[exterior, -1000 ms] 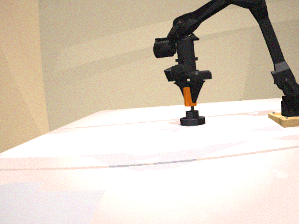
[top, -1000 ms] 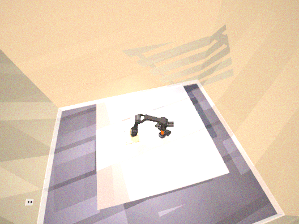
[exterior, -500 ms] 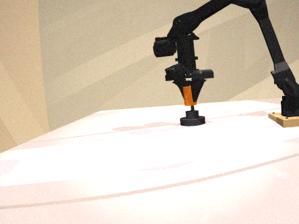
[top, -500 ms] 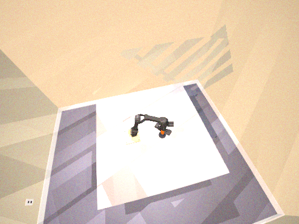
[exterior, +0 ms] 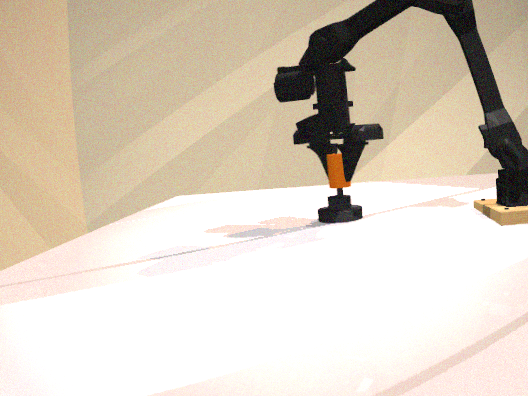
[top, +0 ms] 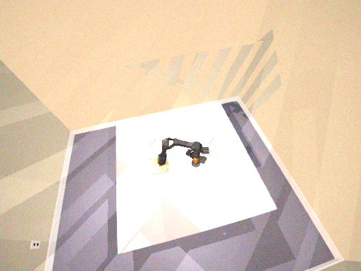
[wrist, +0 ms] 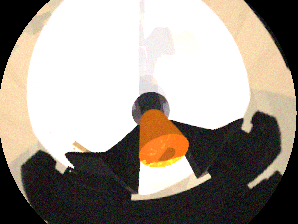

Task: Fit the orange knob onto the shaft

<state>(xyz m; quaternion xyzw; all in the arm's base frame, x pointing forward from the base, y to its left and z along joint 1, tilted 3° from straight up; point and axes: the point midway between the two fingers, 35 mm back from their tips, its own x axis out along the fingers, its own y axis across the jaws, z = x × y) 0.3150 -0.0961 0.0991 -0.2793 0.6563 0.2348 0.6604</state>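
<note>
My gripper (exterior: 338, 167) (wrist: 161, 145) (top: 195, 158) is shut on the orange knob (exterior: 336, 170) (wrist: 160, 137) (top: 195, 159) and holds it upright, a little tilted. The knob hangs straight above the round dark pedestal (exterior: 340, 212) (wrist: 150, 104) (top: 196, 165). A short piece of the thin dark shaft (exterior: 340, 191) shows between the knob's lower end and the pedestal in the exterior view. The knob's lower end sits at the top of the shaft, well above the pedestal. In the wrist view the knob covers the shaft. The shaft's flat side does not show.
The arm's base stands on a wooden plate (exterior: 502, 212) (top: 161, 168) to the right of the pedestal on the white table top (exterior: 250, 300) (top: 205, 191). Purple-grey floor (top: 85, 191) surrounds the white area.
</note>
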